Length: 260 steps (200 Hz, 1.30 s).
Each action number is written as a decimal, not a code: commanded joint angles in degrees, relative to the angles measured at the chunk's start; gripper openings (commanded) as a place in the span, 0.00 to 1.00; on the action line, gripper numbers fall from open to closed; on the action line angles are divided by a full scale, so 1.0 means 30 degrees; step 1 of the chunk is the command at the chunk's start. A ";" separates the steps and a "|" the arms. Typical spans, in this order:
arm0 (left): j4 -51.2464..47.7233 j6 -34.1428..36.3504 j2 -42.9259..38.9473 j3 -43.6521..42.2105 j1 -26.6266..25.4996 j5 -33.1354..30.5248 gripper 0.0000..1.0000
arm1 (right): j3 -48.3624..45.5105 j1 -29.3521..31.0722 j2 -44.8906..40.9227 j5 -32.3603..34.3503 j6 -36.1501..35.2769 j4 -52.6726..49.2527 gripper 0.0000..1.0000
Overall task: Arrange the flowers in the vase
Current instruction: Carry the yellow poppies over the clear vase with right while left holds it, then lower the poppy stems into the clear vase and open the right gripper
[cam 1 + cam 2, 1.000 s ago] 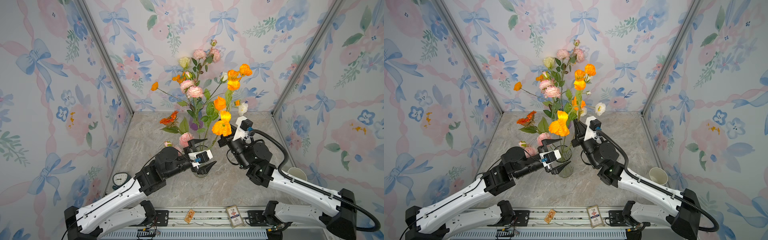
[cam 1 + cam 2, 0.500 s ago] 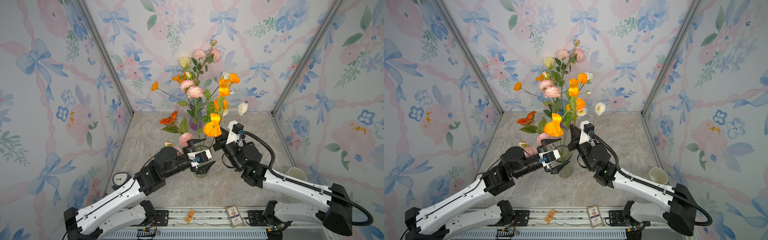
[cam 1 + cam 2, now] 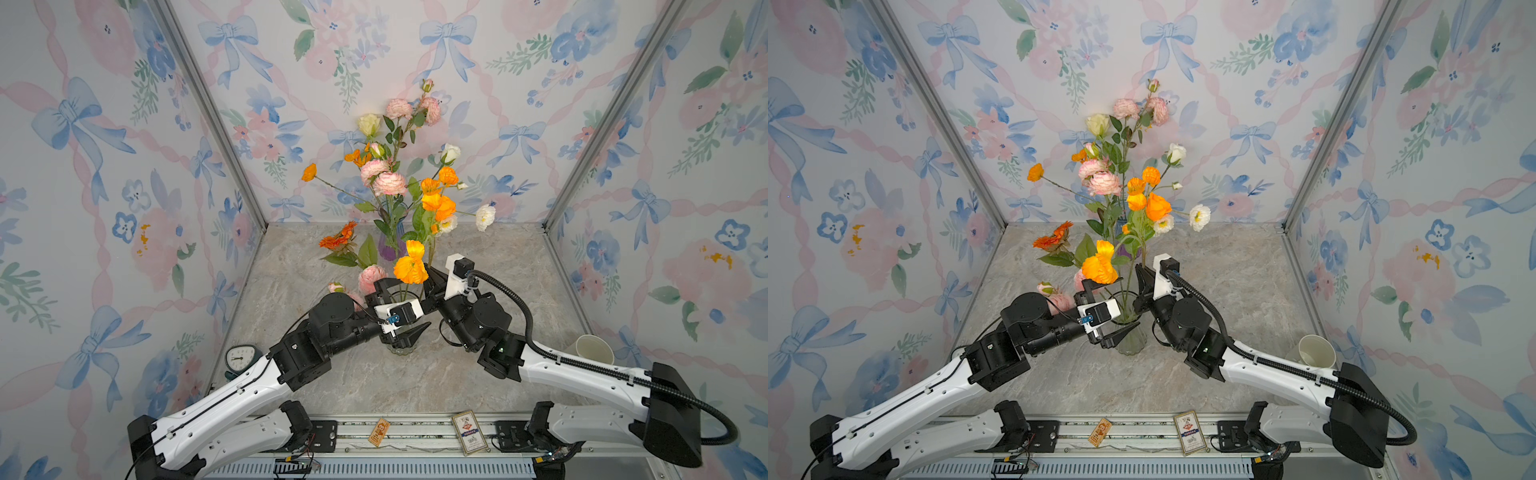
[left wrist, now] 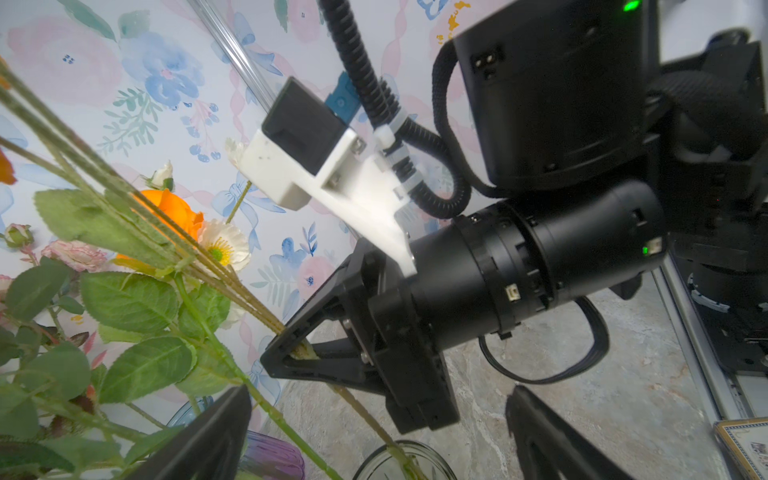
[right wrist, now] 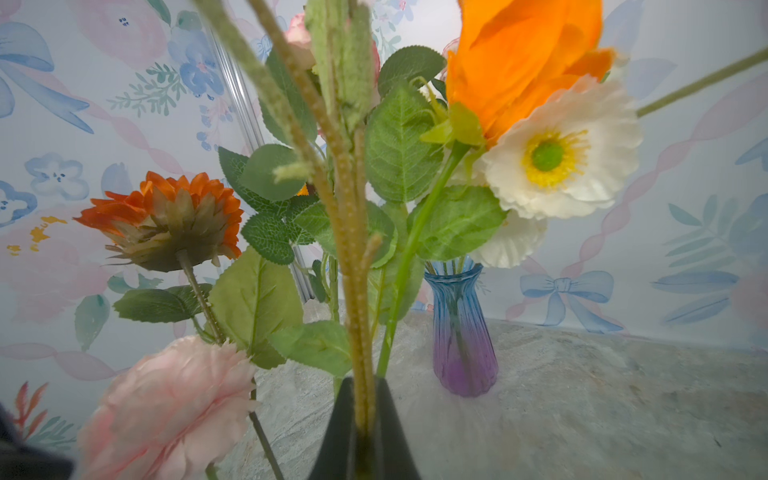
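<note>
Thin, fuzzy poppy stems [image 5: 357, 291] are pinched low down in the clenched right gripper [image 4: 291, 349], their ends seemingly dipped into the glass vase [image 4: 399, 457] just below it. They are judged light, springy and top-heavy. The left gripper [image 4: 380, 390] is spread wide and empty near the rim.

I am driving a staged robot test booth: flowered wallpaper panels [image 3: 104, 208] sit between bare aluminium posts [image 3: 216, 124], and the marble-look tabletop [image 3: 374, 382] ends at a slotted metal rail [image 3: 415, 432] where both arm bases [image 3: 295, 424] are bolted.
</note>
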 commanded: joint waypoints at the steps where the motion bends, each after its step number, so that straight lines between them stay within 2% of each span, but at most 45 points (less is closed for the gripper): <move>1: 0.0245 0.0303 0.0061 -0.0192 0.0138 0.0280 0.98 | -0.0356 0.0512 0.0521 0.0382 0.0240 0.0935 0.12; 27: 0.0246 0.0296 0.0065 -0.0200 0.0140 0.0309 0.98 | -0.0364 0.0786 0.0806 0.0701 0.0110 0.1211 0.19; 109: 0.0246 0.0317 0.0142 -0.0229 0.0162 0.0503 0.98 | -0.1489 0.1006 -0.0567 0.1263 -0.0029 0.0981 0.23; 151: 0.0204 0.0202 0.0210 -0.0200 0.0090 0.0862 0.98 | -0.1704 0.1103 -0.1405 0.1263 -0.0112 0.0398 0.38; 174: -0.0037 -0.0481 -0.0204 -0.0148 -0.0962 -0.1042 0.98 | -0.1786 0.1287 -0.2314 0.1262 -0.0238 -0.0485 0.48; 194: -0.1004 -0.1462 -0.0786 -0.0126 -0.1975 -0.1710 0.98 | -0.2202 0.1388 -0.3652 0.1219 -0.0308 -0.1697 0.54; 235: -0.2392 -0.3913 -0.1885 -0.1363 -0.2148 0.0325 0.98 | -0.3340 0.1389 -0.7760 0.1263 -0.0729 -0.5587 0.60; 248: -0.2671 -0.4504 -0.2070 -0.1725 -0.2212 0.0572 0.98 | -0.3274 0.1316 -0.8734 0.1349 -0.0831 -0.7286 0.67; 260: -0.2826 -0.4993 -0.2284 -0.2182 -0.2242 0.0251 0.98 | -0.2931 0.1148 -0.9233 0.0922 -0.1099 -0.9515 0.83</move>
